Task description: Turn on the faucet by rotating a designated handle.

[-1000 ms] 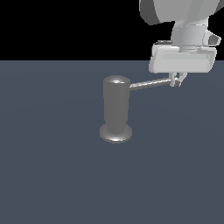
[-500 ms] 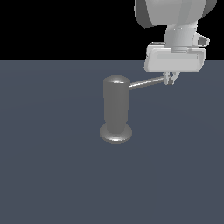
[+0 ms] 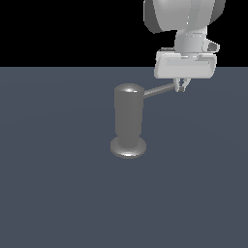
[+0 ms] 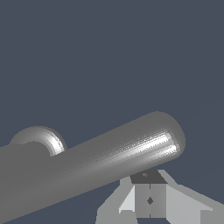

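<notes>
Handle (image 3: 159, 90), a thin grey rod, juts from the upper part of the upright faucet (image 3: 128, 121) toward the exterior view's right. Its rounded tip touches the gripper (image 3: 182, 87), whose fingers are drawn nearly together beside it, gripping nothing.

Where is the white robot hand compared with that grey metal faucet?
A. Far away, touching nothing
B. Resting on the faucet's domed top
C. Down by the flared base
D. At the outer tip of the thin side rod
D: in the exterior view the white robot hand sits at the far end of the thin grey metallic rod handle, away from the grey upright cylinder faucet.
</notes>
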